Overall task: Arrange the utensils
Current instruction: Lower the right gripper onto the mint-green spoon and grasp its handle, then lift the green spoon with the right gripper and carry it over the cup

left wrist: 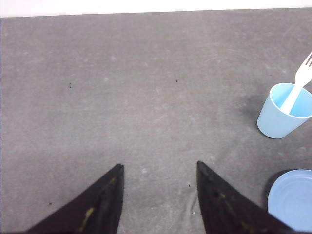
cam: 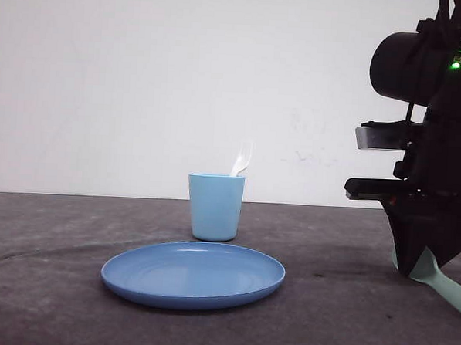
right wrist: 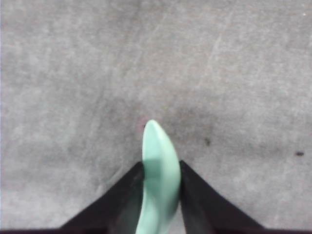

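Now right hand [right wrist: 161, 195] clamps spoon [right wrist: 158, 180]; left hand [left wrist: 158, 195] spread, empty; fork [left wrist: 300, 85] in cup [left wrist: 282, 114].

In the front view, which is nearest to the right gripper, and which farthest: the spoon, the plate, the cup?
1. Spoon: held in the right gripper, at the right edge.
2. Plate: front centre, to its left.
3. Cup: behind the plate, farthest.

Your grey table [cam: 54, 287], two things on it.
Cup [cam: 215, 209] stands just behind the plate [cam: 193, 275].
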`<state>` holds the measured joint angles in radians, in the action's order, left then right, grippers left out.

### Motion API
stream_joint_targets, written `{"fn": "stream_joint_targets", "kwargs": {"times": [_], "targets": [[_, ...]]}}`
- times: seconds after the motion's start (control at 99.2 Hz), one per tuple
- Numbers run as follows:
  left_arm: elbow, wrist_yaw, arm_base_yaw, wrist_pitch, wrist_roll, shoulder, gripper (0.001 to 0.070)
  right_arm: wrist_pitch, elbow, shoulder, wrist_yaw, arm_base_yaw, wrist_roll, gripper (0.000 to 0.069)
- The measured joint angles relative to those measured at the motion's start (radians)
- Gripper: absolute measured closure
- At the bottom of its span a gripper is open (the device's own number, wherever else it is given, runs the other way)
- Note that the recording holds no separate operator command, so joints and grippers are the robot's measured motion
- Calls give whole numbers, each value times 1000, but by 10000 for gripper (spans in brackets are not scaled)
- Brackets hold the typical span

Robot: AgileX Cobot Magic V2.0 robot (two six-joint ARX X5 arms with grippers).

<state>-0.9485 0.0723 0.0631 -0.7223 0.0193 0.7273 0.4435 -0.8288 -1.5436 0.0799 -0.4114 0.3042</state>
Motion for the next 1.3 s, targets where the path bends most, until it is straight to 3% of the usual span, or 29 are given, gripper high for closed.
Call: {"fn": "stream_joint_targets", "kwargs": {"times": [0.242, 0.554, 0.907, 1.159, 1.3], "targets": [[0, 0, 0, 0, 0, 0, 437, -3, 0, 0, 0, 0, 0, 631], [0, 0, 0, 0, 0, 0, 437, -6, 0, 8, -1, 0, 0, 633], [0, 0, 0, 0, 0, 0, 437, -63, -93, 130, -55, 0, -37, 633], [0, 0, 0, 0, 8, 0, 437, -315, -119, 136, -244, -1, -73, 633], [0, 0, 0, 0, 12, 0, 437, -521, -119, 136, -265, -27, -76, 633]]}}
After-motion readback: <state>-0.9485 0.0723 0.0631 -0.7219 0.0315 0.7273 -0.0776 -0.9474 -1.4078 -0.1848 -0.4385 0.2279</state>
